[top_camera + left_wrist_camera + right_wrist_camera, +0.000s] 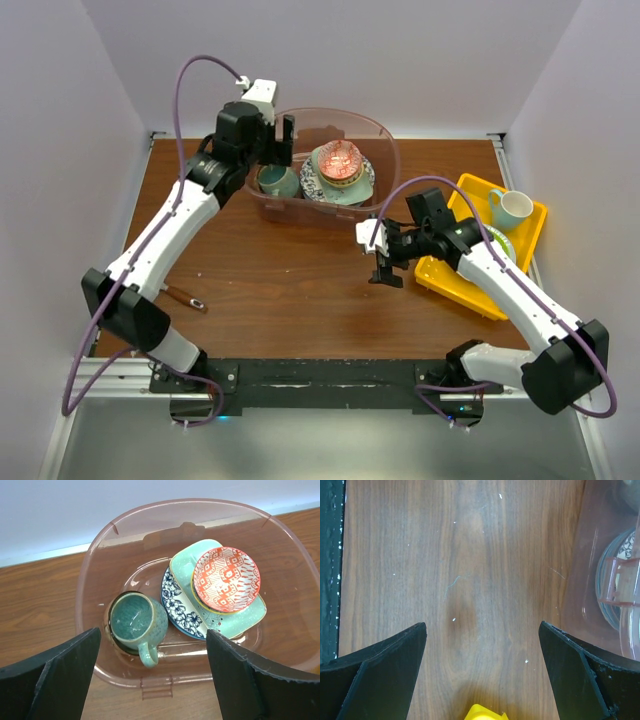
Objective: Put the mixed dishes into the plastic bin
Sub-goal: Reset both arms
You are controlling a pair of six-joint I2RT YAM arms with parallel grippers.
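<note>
The large translucent pinkish-brown plastic bin (150, 535) sits at the far middle of the wooden counter (290, 270) and holds the mixed dishes. A speckled teal ceramic mug (137, 622) stands upright at its left side. Beside it, a blue-patterned plate (176, 605) lies under a mint square dish (240, 620), with a red-patterned bowl (226, 578) on top.

The left end effector (152, 635) hangs directly over the mug, jaws spread wide and nothing between them. To finish this placing well, I judge it should lift straight up, so neither finger clips the mug's handle or the bin's near rim.

The right end effector (385, 262) is also wide open and empty. It hangs well above bare counter, between the bin and a flat yellow rectangular tray (472, 192). On that tray stand a pale mug (512, 207) and a lime-green plate (500, 242); the right arm lies across the tray, partly covering the plate. A small brown-handled utensil (185, 297) lies near the left arm, well apart from the bin.
</note>
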